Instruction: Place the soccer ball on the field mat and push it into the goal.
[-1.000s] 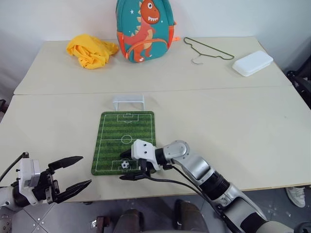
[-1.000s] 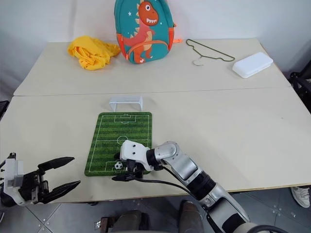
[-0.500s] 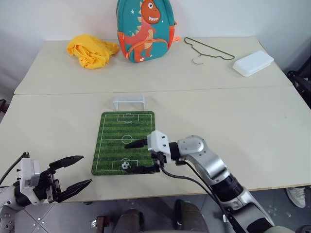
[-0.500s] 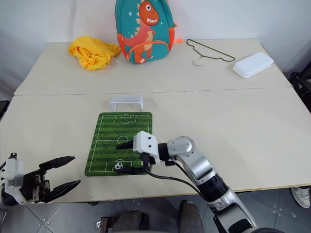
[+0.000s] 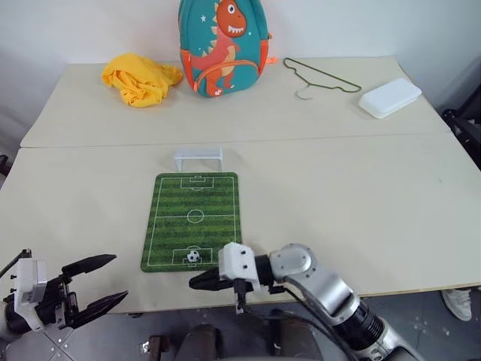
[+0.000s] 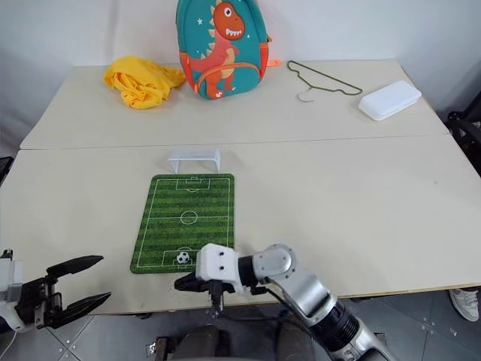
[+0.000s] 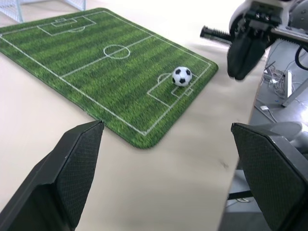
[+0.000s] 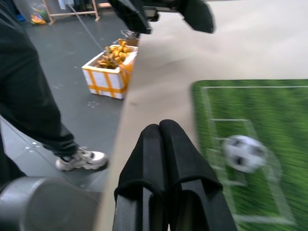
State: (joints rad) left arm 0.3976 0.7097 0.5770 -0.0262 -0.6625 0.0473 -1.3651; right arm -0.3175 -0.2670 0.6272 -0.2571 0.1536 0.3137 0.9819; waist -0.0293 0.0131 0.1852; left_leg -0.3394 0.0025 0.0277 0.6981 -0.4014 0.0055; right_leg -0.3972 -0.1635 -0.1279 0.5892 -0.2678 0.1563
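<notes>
The table (image 5: 361, 195) bears field mat (image 5: 194, 219), goal (image 5: 198, 159), backpack (image 5: 223, 45), cloth (image 5: 140, 77), hanger (image 5: 319, 77), case (image 5: 389, 97).

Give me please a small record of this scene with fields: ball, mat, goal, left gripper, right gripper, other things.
ball: soccer ball lies on the mat, in the near penalty area
mat: field mat flat on the table
goal: goal upright just past the mat's far end, apart from the ball
left gripper: left gripper open, empty, over the table's near left part
right gripper: right gripper shut, empty, near the mat's near edge
other things: backpack, yellow cloth, hanger, white case at the far side
</notes>
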